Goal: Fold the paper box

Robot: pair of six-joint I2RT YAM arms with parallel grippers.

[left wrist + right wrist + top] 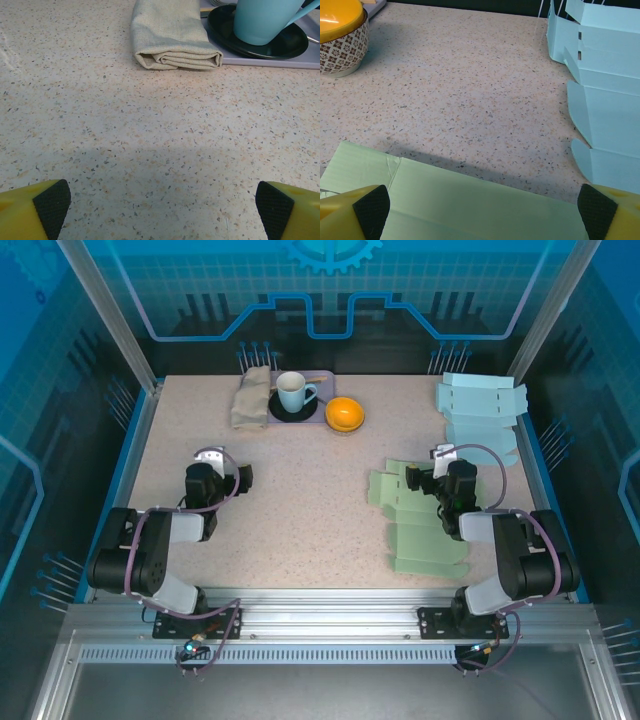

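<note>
A pale grey tray sits toward the far edge of the speckled table. On it a black saucer carries 1 light blue cup, upright, with its handle turned to the right. 1 beige cloth, folded into several layers, lies along the tray's left side (whether on the tray or just beside it is unclear). Just right of the tray stands 1 small patterned bowl with an orange top, apart from the saucer.
</note>
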